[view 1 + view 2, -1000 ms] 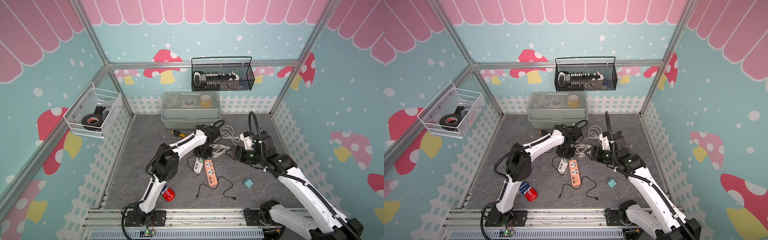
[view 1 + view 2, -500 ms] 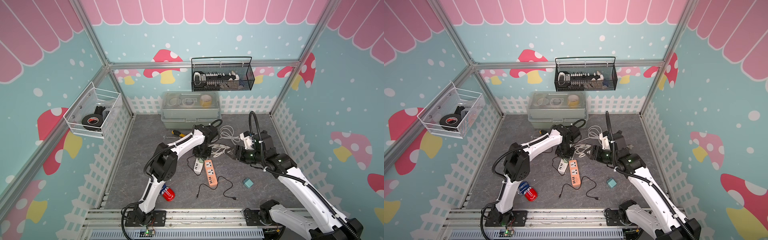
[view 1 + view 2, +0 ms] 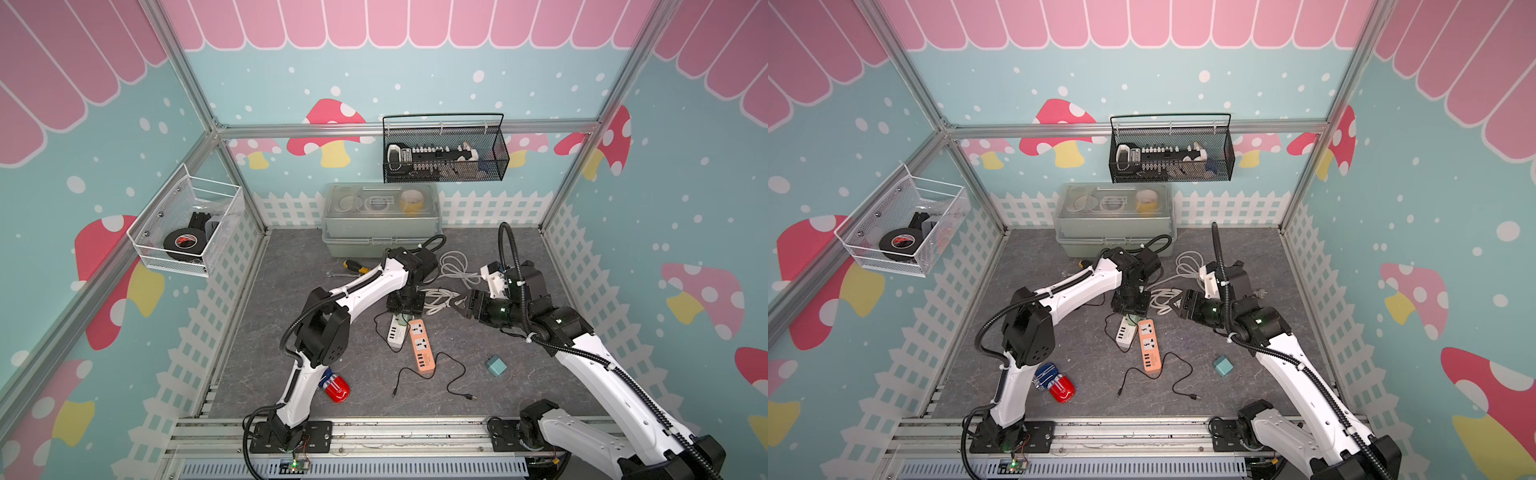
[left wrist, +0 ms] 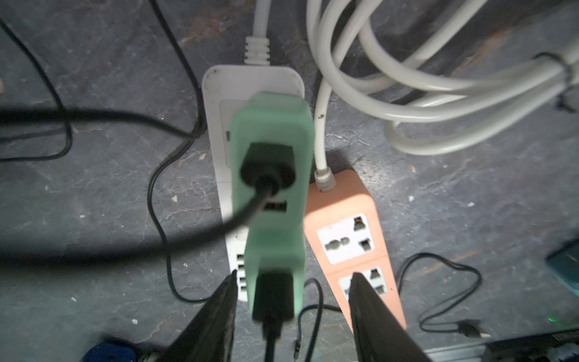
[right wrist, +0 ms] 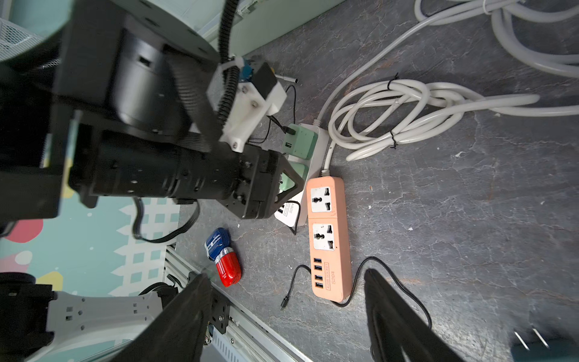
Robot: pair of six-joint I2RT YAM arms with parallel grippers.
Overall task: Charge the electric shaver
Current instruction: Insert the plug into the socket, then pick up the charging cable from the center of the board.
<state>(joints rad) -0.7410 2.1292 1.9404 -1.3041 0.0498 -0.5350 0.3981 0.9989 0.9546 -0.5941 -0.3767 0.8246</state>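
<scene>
The electric shaver [image 3: 334, 386], red with a blue end, lies on the floor by the left arm's base, far from both grippers; it also shows in the right wrist view [image 5: 224, 260]. My left gripper [image 4: 293, 277] hangs over the white power strip [image 4: 219, 94], open. Its fingers straddle a green adapter [image 4: 275, 250] with a black plug in it, with a gap on each side. A second green adapter [image 4: 271, 125] sits in the strip beyond it. My right gripper [image 5: 285, 275] is open and empty, above the orange power strip [image 5: 329, 238].
A loose black cable [image 3: 432, 374] curls round the orange strip's end [image 3: 422, 345]. A teal charger block [image 3: 496, 366] lies at the right. Bundled white cords [image 3: 440, 297] lie between the grippers. A grey toolbox [image 3: 380, 224] and a screwdriver [image 3: 353, 266] are at the back.
My left gripper's jaws have opened and let go of the green adapter, which stays in the white strip. The right arm has barely moved.
</scene>
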